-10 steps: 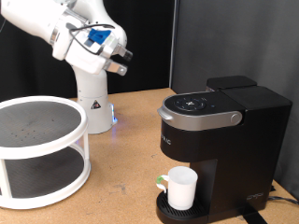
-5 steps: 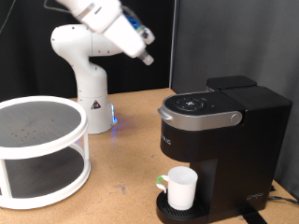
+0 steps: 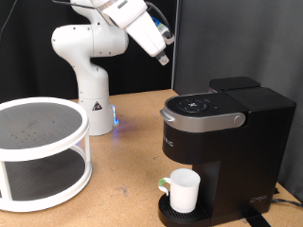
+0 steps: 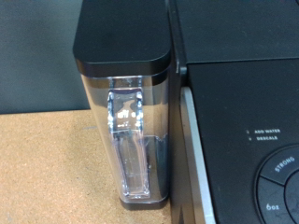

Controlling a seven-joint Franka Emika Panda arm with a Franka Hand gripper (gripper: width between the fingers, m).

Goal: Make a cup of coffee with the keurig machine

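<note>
The keurig machine [image 3: 220, 142] stands black and boxy at the exterior view's right, with its lid down. The small white cup [image 3: 183, 190] sits upright on the machine's round drip base, under the spout. My gripper [image 3: 164, 59] hangs high in the air, up and to the left of the machine's top, touching nothing. No fingers show in the wrist view. That view looks down on the keurig machine [image 4: 238, 65], its clear water tank [image 4: 131, 140] and part of the button panel [image 4: 277, 173].
A white two-tier round rack [image 3: 43, 151] stands at the exterior view's left on the wooden table [image 3: 133, 161]. The arm's white base [image 3: 92, 95] rises behind it. A black curtain closes off the back.
The arm has swung up and across to the exterior view's right, from near its own base to above the machine. The cup and machine have not moved.
</note>
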